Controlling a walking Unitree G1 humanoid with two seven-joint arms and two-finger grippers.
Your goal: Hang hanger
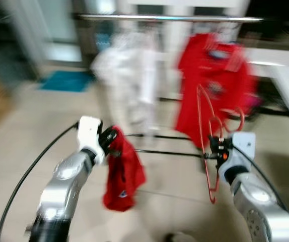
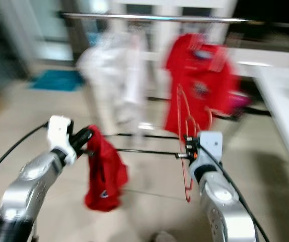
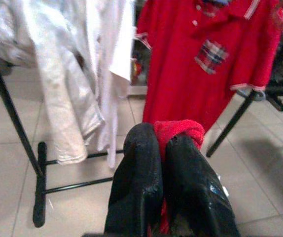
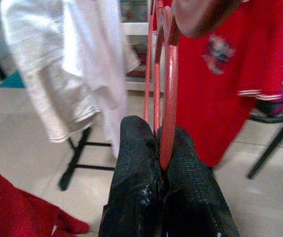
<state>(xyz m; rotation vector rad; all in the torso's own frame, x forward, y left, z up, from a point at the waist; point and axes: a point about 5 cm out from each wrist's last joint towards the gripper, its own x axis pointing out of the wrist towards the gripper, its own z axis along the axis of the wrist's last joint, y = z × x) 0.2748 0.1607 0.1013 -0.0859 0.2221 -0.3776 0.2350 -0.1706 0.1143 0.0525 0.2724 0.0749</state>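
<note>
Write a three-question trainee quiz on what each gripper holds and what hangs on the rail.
1. True or false: the right gripper is shut on the red hanger.
2. The left gripper holds: A) a white shirt B) a red garment C) nothing.
3. Fill in: on the clothes rail, beside the white garments, hangs a red ____ shirt.

Key: 1 true; 2 B; 3 polo.
</note>
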